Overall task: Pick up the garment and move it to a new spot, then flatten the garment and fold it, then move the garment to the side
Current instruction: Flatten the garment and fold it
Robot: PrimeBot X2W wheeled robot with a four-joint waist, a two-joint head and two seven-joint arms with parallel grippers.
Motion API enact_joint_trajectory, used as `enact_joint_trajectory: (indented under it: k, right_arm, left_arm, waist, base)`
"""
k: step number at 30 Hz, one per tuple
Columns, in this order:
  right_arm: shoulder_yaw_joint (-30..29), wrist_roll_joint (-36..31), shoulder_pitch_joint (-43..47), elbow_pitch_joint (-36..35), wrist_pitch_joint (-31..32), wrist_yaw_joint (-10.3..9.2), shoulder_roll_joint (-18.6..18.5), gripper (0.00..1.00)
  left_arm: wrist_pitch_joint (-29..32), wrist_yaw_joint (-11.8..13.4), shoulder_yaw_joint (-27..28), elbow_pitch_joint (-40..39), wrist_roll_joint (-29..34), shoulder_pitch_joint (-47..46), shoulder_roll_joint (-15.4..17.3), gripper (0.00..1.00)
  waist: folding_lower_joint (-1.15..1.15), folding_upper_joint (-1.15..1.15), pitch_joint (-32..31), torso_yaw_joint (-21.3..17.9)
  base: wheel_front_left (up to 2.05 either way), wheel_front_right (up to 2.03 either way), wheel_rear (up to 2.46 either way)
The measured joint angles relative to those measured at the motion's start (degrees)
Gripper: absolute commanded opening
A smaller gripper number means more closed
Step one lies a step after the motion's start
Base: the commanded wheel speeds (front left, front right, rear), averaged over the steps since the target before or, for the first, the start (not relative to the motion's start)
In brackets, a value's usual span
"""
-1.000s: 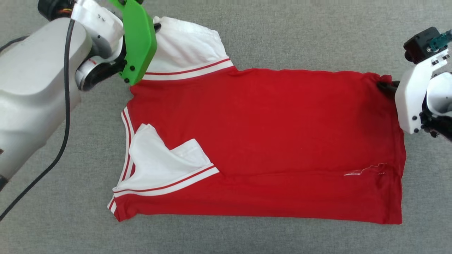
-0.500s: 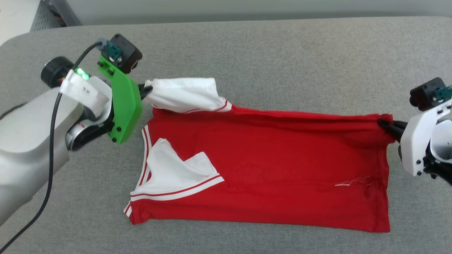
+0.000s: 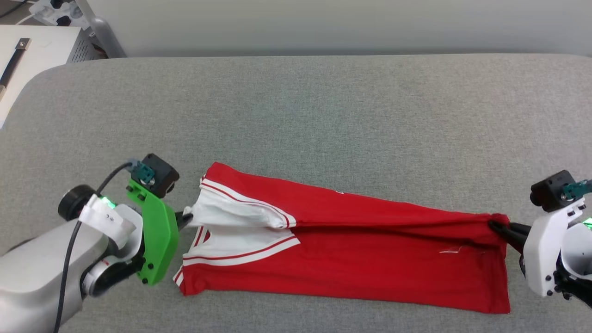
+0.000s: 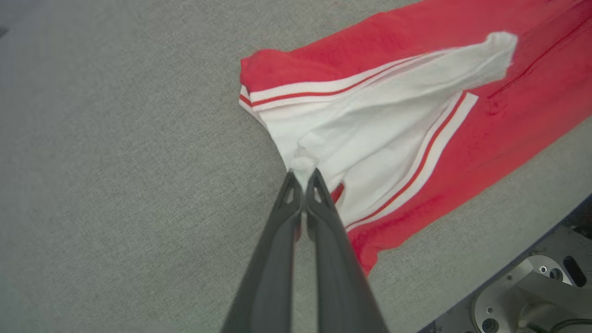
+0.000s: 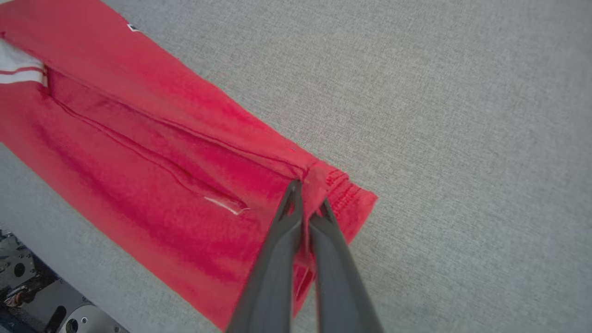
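In the head view, the garment (image 3: 370, 259) lies across the near part of the grey table (image 3: 323, 115), its far edge doubled over toward the robot so that it forms a long red band. The left claw (image 3: 186, 218) is closed on white cloth at the collar end. The right claw (image 3: 498, 228) is closed on the hem corner at the other end.

In the left wrist view, the dark fingers (image 4: 277, 240) pinch a small tuft of the white sleeve (image 4: 384, 115).

In the right wrist view, that claw's tips clamp bunched red hem (image 5: 344, 194), and a crease (image 5: 152, 162) runs along the body.

This looks like the lengthwise fold. Done well, both claws would travel evenly with the cloth taut between them. They would lay the carried edge parallel to the near edge and lower it onto the fabric before letting go, so the thin cloth does not bunch.
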Motion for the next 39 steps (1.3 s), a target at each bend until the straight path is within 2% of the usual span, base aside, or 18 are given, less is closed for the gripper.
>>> enact_joint_trajectory:
  k: [11,17,18,19,20,26,29,36,39]
  right_arm:
    - [-4.09,-0.57,8.17,-2.58,2.33,0.0,1.25,0.0]
    - [-4.33,-2.52,9.35,-0.47,2.93,0.0,4.25,0.02]
    - [-4.57,-2.72,9.36,-0.16,2.86,0.0,4.63,0.44]
    - [-4.8,-2.77,9.39,0.13,2.7,0.0,5.03,1.0]
    - [-4.95,-2.96,9.45,0.23,2.69,0.0,5.32,1.0]
    - [-8.55,-2.23,11.34,-3.65,1.41,-0.01,5.56,1.0]
    - [-11.5,-1.34,12.8,-6.37,1.53,0.0,4.69,1.0]
    - [-20.4,2.47,15.96,-10.33,5.12,0.0,2.56,1.0]
    - [-23.34,5.95,17.8,-10.31,8.77,-0.01,2.38,1.0]
  left_arm:
    - [0.07,2.04,0.01,-0.42,-0.67,8.33,0.01,0.0]
    - [-1.36,2.16,0.07,3.65,-1.26,9.85,-2.52,0.0]
    - [-1.87,2.22,0.16,4.14,-1.26,9.9,-2.83,0.02]
    - [-2.77,2.52,0.45,4.82,-1.24,10.02,-3.13,0.53]
    - [-3.76,3.1,0.65,5.17,-1.09,10.16,-3.23,1.0]
    - [-12.57,6.01,3.22,3.31,0.16,12.1,-2.78,1.0]
    - [-17.01,8.38,4.49,1.48,1.03,13.0,-1.93,1.0]
    - [-29.7,17.17,9.64,-1.55,3.7,15.43,-0.66,1.0]
    - [-32.49,20.63,11.84,-2.07,4.91,16.67,-1.07,1.0]
  waist:
    - [0.0,0.0,1.7,-0.55]
    - [0.0,0.0,2.86,-0.77]
    - [0.0,0.0,2.86,-0.78]
    - [0.0,0.0,2.76,-0.79]
    - [0.0,0.0,2.56,-0.82]
    - [0.0,0.0,0.2,-1.1]
    - [0.0,0.0,-1.22,-1.08]
    - [0.01,0.0,-3.09,-0.57]
    - [0.0,0.0,-2.9,-0.3]
  base:
    - [0.0,0.0,0.0]
    - [0.0,0.0,0.0]
    - [0.0,0.0,0.0]
    - [0.0,0.0,0.0]
    - [0.0,0.0,0.0]
    - [0.0,0.0,0.0]
    - [0.0,0.0,0.0]
    - [0.0,0.0,0.0]
    - [0.0,0.0,0.0]
